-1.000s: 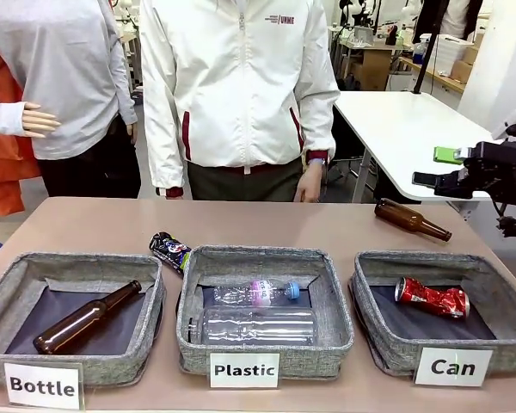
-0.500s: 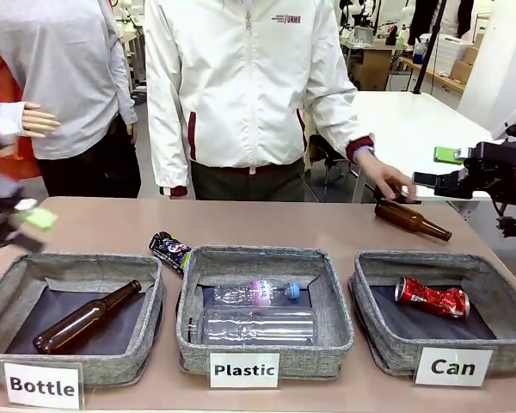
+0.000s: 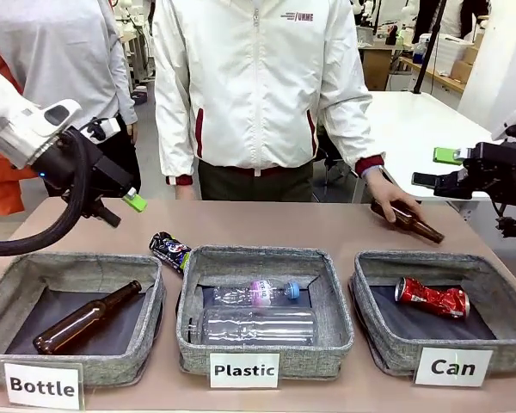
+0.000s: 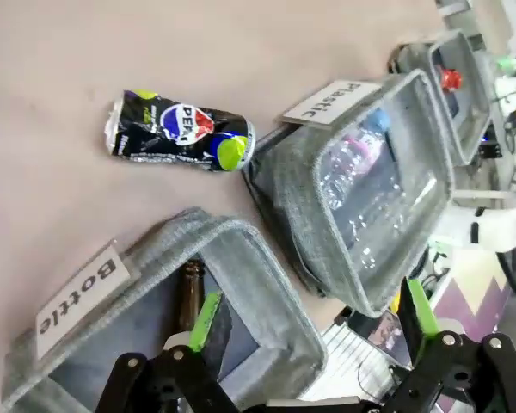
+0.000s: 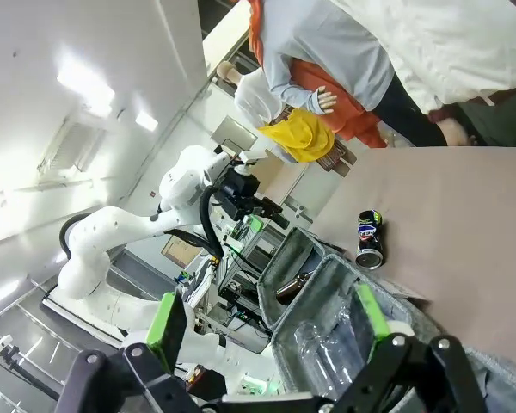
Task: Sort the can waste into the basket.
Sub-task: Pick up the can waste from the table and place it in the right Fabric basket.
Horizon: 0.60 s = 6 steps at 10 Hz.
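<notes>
Fingers of the left hand (image 3: 120, 209) are held apart now it's been swung in near the black can (image 3: 170, 250) on the tabletop (image 3: 327, 228), likely next, red can (image 3: 432, 298) already binned in the basket (image 3: 387, 344).

My left arm (image 3: 34, 138) reaches in from the left, its left gripper (image 3: 120, 209) spread wide and tilted downward. My right gripper (image 3: 434, 169) sits high at the right edge (also spread wide), fingers pointing toward the middle.

Grey woven basket (image 3: 385, 348) labelled "Can", dark lining, open top, crushed shiny red can (image 3: 432, 298) lying sideways inside it, crushed black can (image 3: 170, 251) with blue-white print lying outside, well to its left
</notes>
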Each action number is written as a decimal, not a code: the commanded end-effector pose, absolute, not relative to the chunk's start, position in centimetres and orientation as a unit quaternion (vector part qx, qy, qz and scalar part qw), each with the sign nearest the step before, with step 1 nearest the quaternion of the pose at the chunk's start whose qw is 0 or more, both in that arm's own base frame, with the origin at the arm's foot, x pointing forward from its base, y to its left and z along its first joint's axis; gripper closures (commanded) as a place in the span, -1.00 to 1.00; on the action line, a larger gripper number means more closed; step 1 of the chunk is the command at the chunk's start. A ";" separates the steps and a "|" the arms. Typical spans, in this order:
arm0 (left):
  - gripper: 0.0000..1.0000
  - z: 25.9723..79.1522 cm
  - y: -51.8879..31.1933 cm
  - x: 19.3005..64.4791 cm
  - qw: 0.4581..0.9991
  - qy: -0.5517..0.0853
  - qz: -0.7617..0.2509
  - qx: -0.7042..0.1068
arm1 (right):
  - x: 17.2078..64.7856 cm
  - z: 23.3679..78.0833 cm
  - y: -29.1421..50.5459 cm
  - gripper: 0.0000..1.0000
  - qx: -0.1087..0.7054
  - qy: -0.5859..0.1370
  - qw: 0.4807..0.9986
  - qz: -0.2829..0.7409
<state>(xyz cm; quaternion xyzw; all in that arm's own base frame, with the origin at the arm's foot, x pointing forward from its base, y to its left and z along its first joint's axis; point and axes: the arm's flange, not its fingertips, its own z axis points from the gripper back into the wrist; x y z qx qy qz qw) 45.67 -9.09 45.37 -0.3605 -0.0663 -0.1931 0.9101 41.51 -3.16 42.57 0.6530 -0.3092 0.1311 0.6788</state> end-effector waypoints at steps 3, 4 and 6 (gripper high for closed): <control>-1.00 45.8 -8.2 44.2 0.916 -0.120 -0.155 -0.351 | 41.6 42.9 -3.5 -1.00 0.654 -0.306 0.678 0.138; -1.00 46.2 -8.0 46.2 0.922 -0.157 -0.123 -0.331 | 41.6 42.9 -3.5 -1.00 0.654 -0.306 0.678 0.138; -1.00 46.9 -9.0 51.6 0.932 -0.162 -0.130 -0.298 | 41.6 42.9 -3.5 -1.00 0.654 -0.306 0.678 0.138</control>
